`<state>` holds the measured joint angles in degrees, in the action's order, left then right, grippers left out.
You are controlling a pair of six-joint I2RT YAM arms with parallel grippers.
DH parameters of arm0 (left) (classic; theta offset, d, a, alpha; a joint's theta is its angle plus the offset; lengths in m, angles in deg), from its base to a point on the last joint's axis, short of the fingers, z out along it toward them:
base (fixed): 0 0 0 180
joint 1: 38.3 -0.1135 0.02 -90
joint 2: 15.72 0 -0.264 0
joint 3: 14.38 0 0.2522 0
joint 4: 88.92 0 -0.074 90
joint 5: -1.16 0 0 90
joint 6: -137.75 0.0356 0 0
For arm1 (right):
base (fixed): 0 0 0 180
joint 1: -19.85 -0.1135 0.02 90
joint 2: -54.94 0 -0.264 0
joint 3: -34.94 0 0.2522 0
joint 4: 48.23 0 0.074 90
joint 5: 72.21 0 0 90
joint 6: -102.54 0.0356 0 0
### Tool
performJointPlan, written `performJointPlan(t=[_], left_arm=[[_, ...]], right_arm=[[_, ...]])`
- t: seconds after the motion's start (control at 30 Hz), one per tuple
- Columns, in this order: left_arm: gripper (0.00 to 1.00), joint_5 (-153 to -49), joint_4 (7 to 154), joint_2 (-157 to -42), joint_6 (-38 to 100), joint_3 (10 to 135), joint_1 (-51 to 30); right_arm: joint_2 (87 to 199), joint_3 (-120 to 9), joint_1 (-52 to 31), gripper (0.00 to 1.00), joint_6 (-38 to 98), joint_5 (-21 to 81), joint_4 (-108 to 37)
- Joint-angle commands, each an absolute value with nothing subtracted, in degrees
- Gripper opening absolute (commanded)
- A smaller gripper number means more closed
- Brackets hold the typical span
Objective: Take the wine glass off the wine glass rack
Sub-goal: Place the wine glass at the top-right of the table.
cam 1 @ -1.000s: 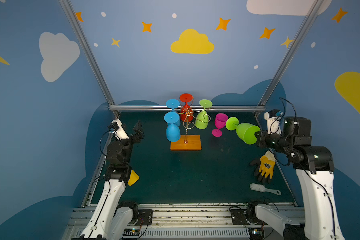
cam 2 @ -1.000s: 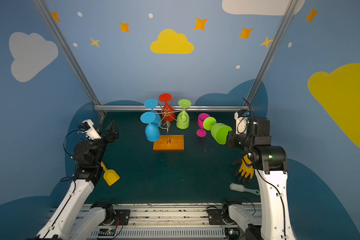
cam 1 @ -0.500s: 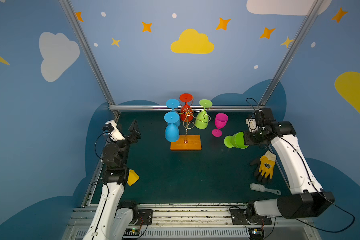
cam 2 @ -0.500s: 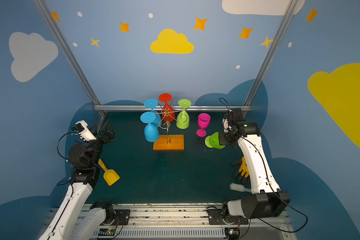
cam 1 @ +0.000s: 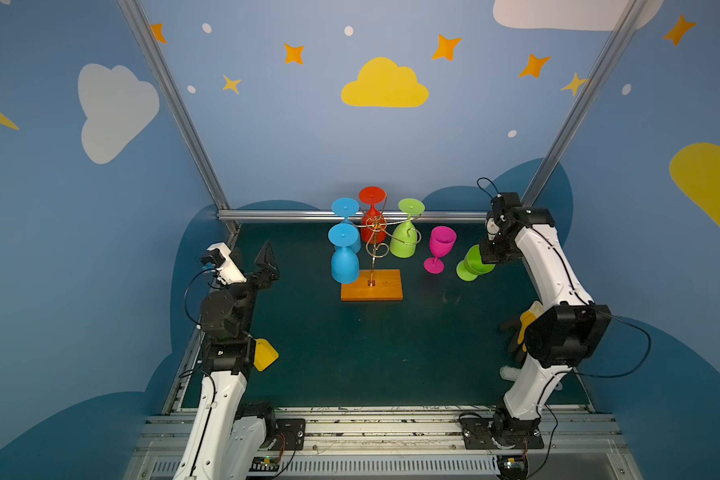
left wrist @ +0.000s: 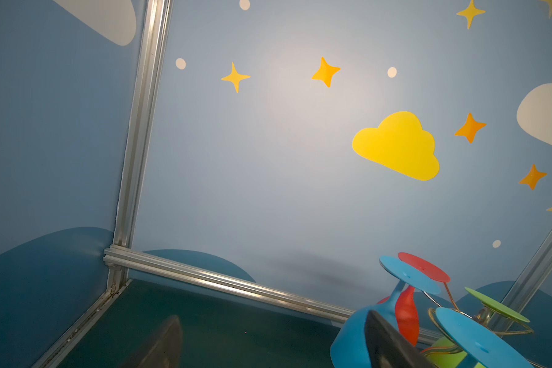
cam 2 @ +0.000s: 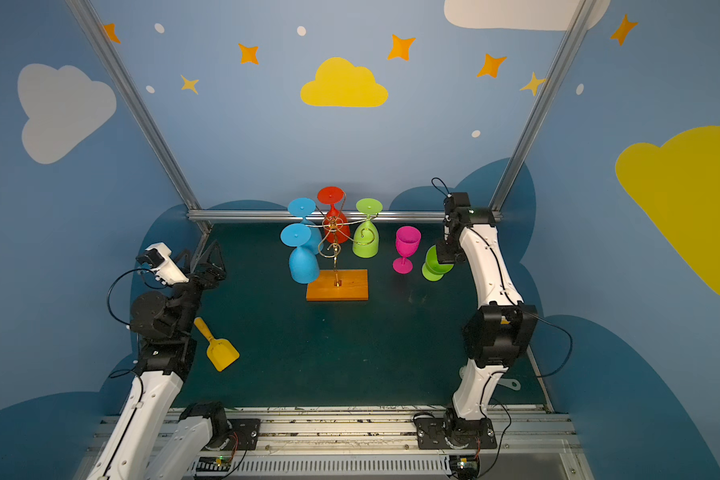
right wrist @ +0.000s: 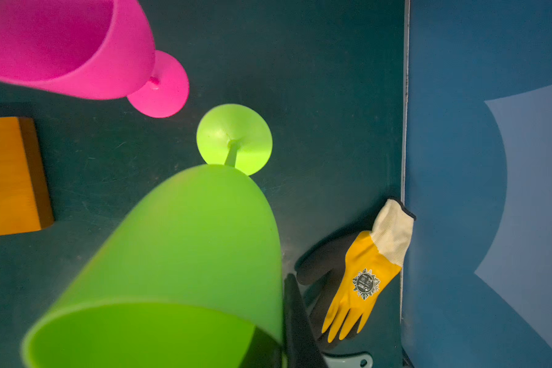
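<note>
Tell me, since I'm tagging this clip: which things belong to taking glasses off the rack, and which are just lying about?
Job: wine glass rack, its four hanging glasses, green glass in right gripper, pink glass standing nearby.
Lying about: yellow scoop, glove, white brush.

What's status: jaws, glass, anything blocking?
Right jaws shut on green wine glass, tilted, off the rack. Left jaws open, empty. Pink glass stands close beside it.

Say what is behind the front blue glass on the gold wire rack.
A second upside-down blue plastic wine glass. Its round foot and bowl edge show; the front glass covers the rest.
</note>
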<state>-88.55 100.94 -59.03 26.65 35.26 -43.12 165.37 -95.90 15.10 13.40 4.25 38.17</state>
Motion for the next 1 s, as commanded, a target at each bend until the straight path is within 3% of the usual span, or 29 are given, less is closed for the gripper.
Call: performJointPlan(t=[0.0, 0.2, 0.97], left_arm=[[0.88, -90.2, 101.6, -59.4, 25.5, 35.2, -44.0], [0.88, -91.7, 101.9, -60.3, 24.6, 35.2, -45.1], [0.88, -92.4, 102.1, -61.3, 24.2, 35.2, -45.6]], right_arm=[[171.3, -104.5, 15.9, 0.0, 12.7, 2.3, 44.3], [182.3, -119.2, 16.5, 0.0, 12.1, 3.5, 50.2], [188.3, -121.9, 17.4, 0.0, 12.4, 8.3, 46.0]])
